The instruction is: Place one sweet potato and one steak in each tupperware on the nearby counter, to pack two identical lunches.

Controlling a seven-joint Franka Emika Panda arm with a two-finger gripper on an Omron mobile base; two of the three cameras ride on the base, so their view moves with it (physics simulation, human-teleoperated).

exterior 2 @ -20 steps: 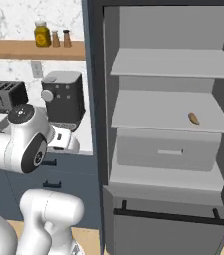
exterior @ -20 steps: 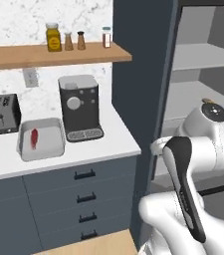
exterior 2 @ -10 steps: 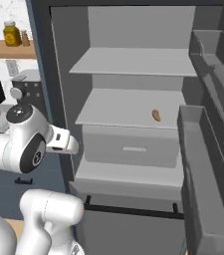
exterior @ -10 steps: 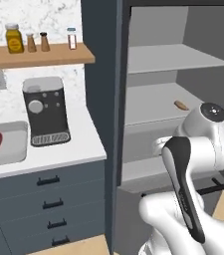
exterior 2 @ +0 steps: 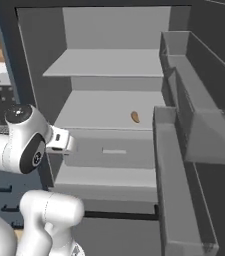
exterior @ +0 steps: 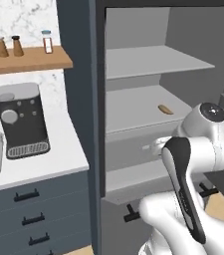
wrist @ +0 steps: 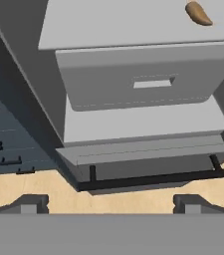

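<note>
Fridge shelf (exterior 2: 104, 107), sweet potato (exterior 2: 135, 117) in full view

In front of me stands an open fridge (exterior 2: 109, 75) with grey shelves and a drawer (wrist: 143, 82) below them, its door bins (exterior 2: 184, 150) swung out on the right. To the left, a marble wall (exterior: 29, 20), a wooden shelf (exterior: 29, 61) with jars, a coffee machine (exterior: 21, 119). Light wood floor (wrist: 133, 199) beneath.
</note>
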